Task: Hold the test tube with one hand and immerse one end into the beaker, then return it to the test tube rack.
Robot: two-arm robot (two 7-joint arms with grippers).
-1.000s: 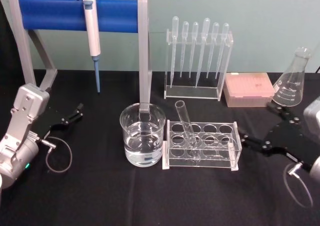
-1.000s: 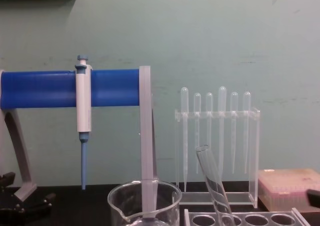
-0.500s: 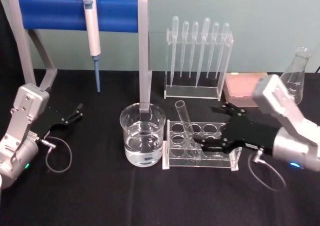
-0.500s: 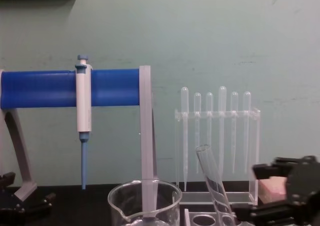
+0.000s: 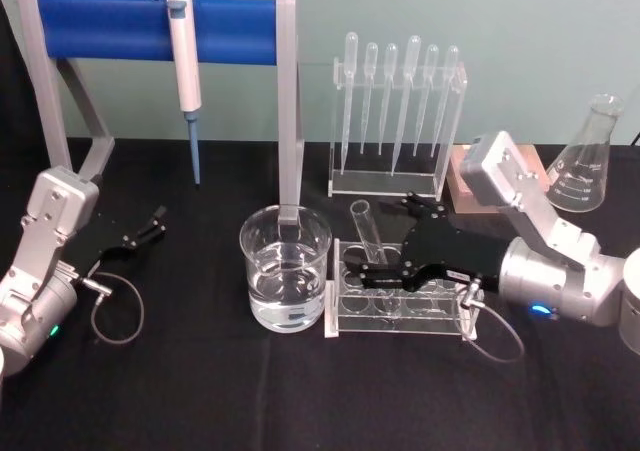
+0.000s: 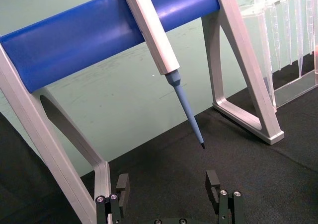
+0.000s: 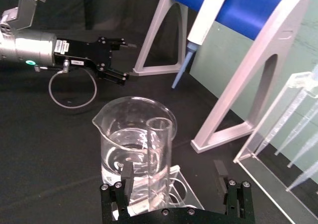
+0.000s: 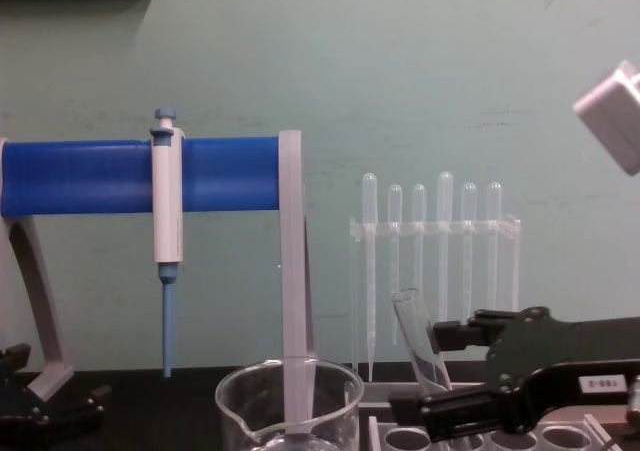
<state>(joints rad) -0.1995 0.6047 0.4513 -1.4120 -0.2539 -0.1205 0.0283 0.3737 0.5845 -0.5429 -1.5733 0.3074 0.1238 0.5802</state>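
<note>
Head view, from the worktop's left edge: the left gripper (image 5: 150, 227) sits parked, fingers spread. Mid-worktop stand one beaker (image 5: 285, 267) of clear liquid and, just beside it, one rack (image 5: 338, 318) with one test tube (image 5: 366, 233) leaning in a hole at its beaker end. The right gripper (image 5: 385, 245), a second ago near the worktop's right edge, now straddles the tube, jaws spread and not yet pinching, so the grasp looks imminent. Behind: one pipettor (image 5: 183, 51), six pipettes (image 5: 400, 101), one flask (image 5: 585, 161).
</note>
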